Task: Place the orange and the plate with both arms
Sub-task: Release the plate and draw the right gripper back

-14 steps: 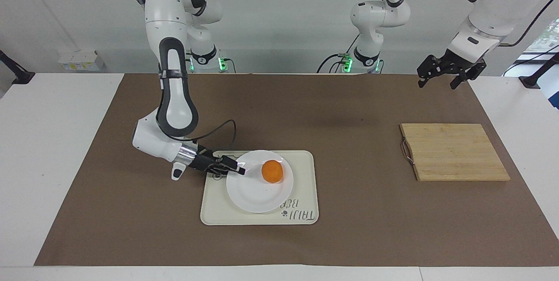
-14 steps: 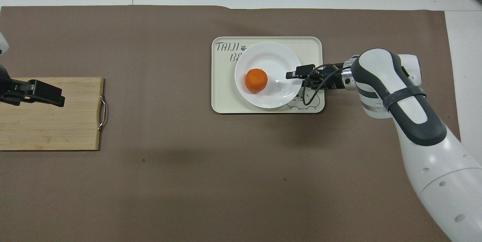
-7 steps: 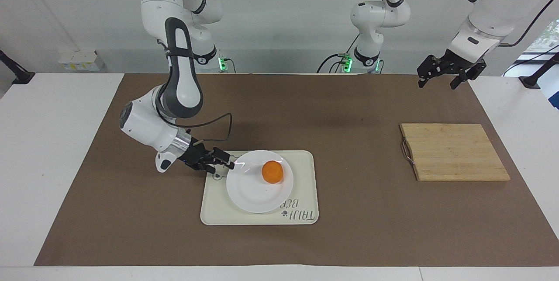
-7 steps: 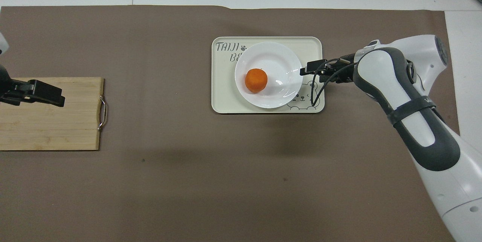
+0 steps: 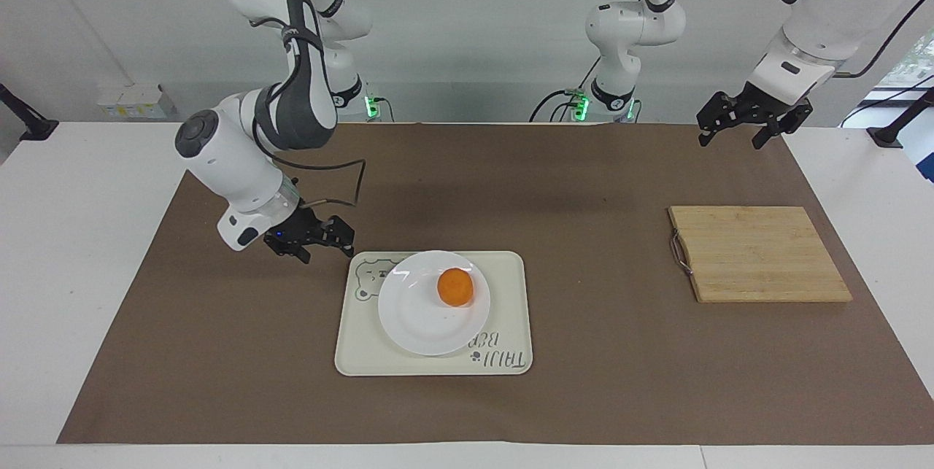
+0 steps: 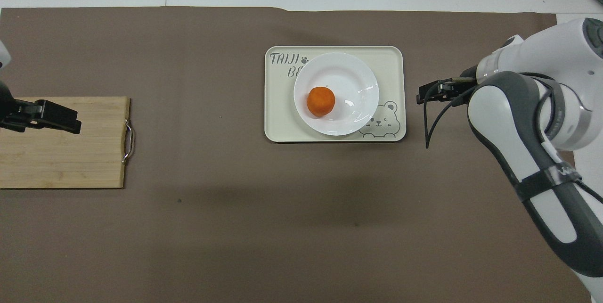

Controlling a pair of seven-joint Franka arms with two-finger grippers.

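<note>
While orange (image 5: 455,287) sits on plate (image 5: 423,323) | right hand (image 5: 332,241) beside tray (image 5: 511,272), empty, spread unclear | left hand (image 5: 737,122) waits, wide

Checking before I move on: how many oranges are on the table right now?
1. The small round bright-orange fruit lies on the round glossy white plate, which sits on the cream rectangular bear-print tray. No other shows in either view.

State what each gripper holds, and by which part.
Nothing. The right gripper and left gripper are empty; the orange sits on the plate.
</note>
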